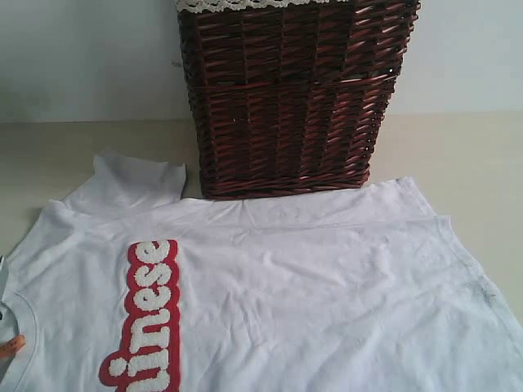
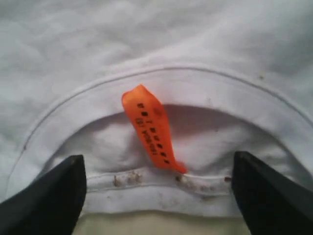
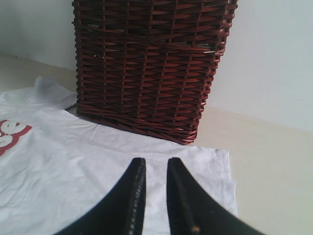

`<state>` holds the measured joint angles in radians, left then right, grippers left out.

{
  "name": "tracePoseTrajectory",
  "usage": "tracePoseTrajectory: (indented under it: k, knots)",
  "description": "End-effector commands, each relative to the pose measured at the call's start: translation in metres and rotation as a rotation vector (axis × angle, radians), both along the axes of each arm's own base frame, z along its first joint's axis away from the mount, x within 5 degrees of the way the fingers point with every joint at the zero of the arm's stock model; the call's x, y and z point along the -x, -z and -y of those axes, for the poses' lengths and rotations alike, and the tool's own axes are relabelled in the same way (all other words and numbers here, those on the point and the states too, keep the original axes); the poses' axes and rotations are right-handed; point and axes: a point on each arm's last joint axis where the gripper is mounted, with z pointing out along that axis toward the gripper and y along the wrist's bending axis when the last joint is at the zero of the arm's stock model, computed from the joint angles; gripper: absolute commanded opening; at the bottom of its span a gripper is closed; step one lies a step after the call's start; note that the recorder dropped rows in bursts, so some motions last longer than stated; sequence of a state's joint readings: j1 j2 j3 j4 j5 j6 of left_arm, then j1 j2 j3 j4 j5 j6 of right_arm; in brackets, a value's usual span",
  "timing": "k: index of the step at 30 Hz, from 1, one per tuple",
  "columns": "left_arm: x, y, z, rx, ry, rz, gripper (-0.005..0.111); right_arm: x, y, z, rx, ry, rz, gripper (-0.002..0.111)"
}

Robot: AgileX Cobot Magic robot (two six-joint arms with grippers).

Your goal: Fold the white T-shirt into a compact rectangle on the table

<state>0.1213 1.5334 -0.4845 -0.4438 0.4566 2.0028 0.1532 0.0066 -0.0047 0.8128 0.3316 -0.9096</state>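
Note:
The white T-shirt (image 1: 310, 278) lies spread flat on the table (image 1: 458, 155), its red-outlined fuzzy letters (image 1: 151, 318) at the lower left and one sleeve (image 1: 131, 184) bunched beside the basket. My left gripper (image 2: 159, 161) is open wide, its two dark fingers standing either side of the back of the collar (image 2: 146, 193), just below the orange tag (image 2: 149, 127). Nothing is pinched. My right gripper (image 3: 156, 161) hovers well above the table, pointing toward the basket, its jaws a narrow gap apart with nothing between them. Only a bit of my left gripper shows in the exterior view.
A dark wicker basket (image 1: 286, 98) with white lace trim stands on the table right behind the shirt, touching its far edge. Bare beige table (image 3: 274, 161) lies to the right of the shirt, and a pale wall (image 1: 82, 57) closes the back.

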Motion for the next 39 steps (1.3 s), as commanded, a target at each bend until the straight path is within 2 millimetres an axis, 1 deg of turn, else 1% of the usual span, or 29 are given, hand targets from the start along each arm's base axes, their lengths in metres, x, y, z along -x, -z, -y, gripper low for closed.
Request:
tracePoseTrajectory:
  k: [1,5,9,12,15,17,19,21,23,24,27,30,32,36,39]
  knots:
    - [0.003,0.005,0.001,0.0,-0.029,0.056,0.078,0.0,0.001,0.0,0.004,0.0,0.004,0.017]
    - [0.005,0.011,0.003,0.022,-0.025,0.002,0.078,0.0,0.001,0.0,0.004,0.0,0.004,0.017]
    - [0.008,0.02,0.001,-0.005,0.04,-0.052,0.078,0.0,0.001,0.0,0.004,0.0,0.004,0.017]
    - [0.002,0.02,-0.003,-0.04,0.027,-0.02,0.078,0.0,0.001,0.0,0.004,0.0,0.004,0.017]
    - [-0.012,0.008,-0.006,-0.052,-0.046,0.034,0.078,0.0,0.001,0.0,0.004,0.0,0.004,0.017]
    - [-0.021,-0.007,-0.006,-0.032,-0.098,0.027,0.078,0.0,0.001,0.0,0.006,-0.001,0.004,0.017]
    - [-0.026,-0.023,-0.004,0.021,-0.145,-0.043,0.078,0.0,0.001,0.0,0.006,-0.001,0.004,0.017]
    - [-0.028,-0.041,0.003,0.106,-0.162,-0.157,0.078,0.0,0.001,0.0,0.006,-0.001,0.004,0.017]
    - [-0.029,-0.052,0.009,0.175,-0.158,-0.218,0.078,0.0,0.001,0.0,0.006,-0.001,0.004,0.017]
    - [-0.032,-0.056,0.01,0.191,-0.157,-0.215,0.078,0.0,0.001,0.0,0.004,0.0,0.004,0.017]
    - [-0.029,-0.052,0.009,0.171,-0.116,-0.248,0.078,0.0,0.001,0.0,0.004,0.0,0.004,0.017]
    - [-0.021,-0.038,0.004,0.108,-0.071,-0.32,0.078,0.0,0.001,0.0,0.004,0.0,0.004,0.017]
    - [-0.02,-0.029,0.0,0.063,-0.064,-0.29,0.078,0.0,0.001,0.0,0.006,-0.001,0.005,0.017]
    - [-0.023,-0.014,-0.004,0.009,-0.042,-0.175,0.078,0.0,0.001,0.0,0.006,-0.001,0.005,0.017]
    - [-0.022,-0.007,-0.004,0.008,-0.029,-0.197,0.078,0.0,0.001,0.0,0.004,0.0,0.004,0.017]
